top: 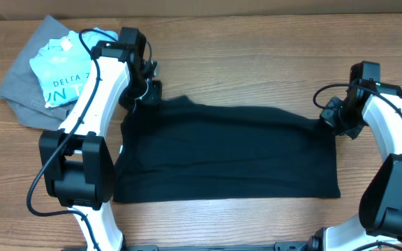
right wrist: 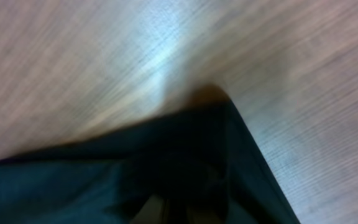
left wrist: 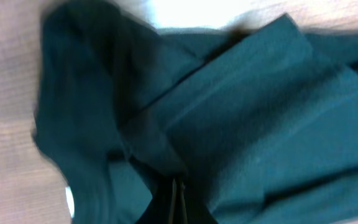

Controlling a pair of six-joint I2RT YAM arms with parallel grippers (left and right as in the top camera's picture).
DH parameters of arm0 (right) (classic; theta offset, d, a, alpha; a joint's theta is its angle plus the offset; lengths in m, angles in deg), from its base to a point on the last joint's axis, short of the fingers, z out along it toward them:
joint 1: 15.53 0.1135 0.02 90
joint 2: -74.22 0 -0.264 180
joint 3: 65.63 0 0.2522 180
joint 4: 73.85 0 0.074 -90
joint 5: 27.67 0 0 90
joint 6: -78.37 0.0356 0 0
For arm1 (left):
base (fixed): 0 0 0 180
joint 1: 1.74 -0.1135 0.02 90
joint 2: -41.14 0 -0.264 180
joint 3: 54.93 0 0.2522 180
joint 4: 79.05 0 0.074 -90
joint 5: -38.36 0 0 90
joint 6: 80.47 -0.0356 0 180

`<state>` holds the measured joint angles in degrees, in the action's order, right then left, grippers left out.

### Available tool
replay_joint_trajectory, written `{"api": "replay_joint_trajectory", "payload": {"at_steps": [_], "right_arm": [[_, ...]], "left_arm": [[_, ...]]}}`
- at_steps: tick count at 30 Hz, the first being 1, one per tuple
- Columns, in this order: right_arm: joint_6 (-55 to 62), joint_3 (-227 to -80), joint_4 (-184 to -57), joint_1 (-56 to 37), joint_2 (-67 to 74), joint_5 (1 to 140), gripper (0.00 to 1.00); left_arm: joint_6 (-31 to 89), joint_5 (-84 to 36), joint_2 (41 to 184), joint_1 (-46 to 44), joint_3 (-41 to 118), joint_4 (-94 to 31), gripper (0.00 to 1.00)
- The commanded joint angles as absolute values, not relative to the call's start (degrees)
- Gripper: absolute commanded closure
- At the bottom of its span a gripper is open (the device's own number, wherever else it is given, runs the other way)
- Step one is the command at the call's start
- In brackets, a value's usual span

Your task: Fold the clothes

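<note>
Black T-shirt (top: 222, 153) looks folded into a band, left gripper (top: 149, 94) at ten o'clock and right gripper (top: 330, 117) at two both clamped on its corners, further folds remaining.

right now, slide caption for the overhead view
Left gripper and right gripper hold the far corners of a black T-shirt on the table.

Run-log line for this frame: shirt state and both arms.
black T-shirt: folded wide rectangle, far edge lifted | left fingers: shut on its far-left corner | right fingers: at far-right corner, grip unclear
</note>
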<state>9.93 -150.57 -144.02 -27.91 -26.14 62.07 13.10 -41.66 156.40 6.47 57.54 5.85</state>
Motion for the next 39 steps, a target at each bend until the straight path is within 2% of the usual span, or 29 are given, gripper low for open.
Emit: {"api": "replay_joint_trajectory", "payload": {"at_steps": [1,11,17,19,20,22,23,32,39], "right_arm": [[11.13,-151.37,-147.14,-29.44,-26.51,59.58,0.92],[11.06,-151.37,-156.87,-32.24,-26.51,57.03,0.93],[10.87,-151.37,-159.78,-32.00,-26.51,57.00,0.89],[10.87,-151.37,-159.78,-32.00,-26.51,57.00,0.84],[10.87,-151.37,-159.78,-32.00,-26.51,56.98,0.79],[10.85,-151.37,-159.75,-32.00,-26.51,56.98,0.60],[10.87,-151.37,-159.73,-32.04,-26.51,56.98,0.57],[8.22,-151.37,-155.84,-32.10,-26.53,61.48,0.44],[5.80,-149.76,-153.48,-31.23,-26.86,66.99,0.45]], "left_arm": [[14.70,-42.93,153.84,6.60,58.09,11.53,0.96],[17.34,-54.45,153.84,6.58,57.87,25.56,0.96],[17.45,-57.23,153.84,6.53,57.06,29.45,0.96],[17.45,-57.20,153.84,6.53,56.01,29.65,0.96],[17.43,-57.23,153.84,6.53,55.27,29.67,0.96],[17.43,-57.44,153.84,6.53,53.50,29.41,0.96],[17.43,-57.44,153.84,6.53,52.56,29.34,0.96],[17.26,-55.76,153.84,6.53,47.56,25.52,0.96],[16.80,-54.60,153.84,6.53,47.56,24.42,0.96]]}}
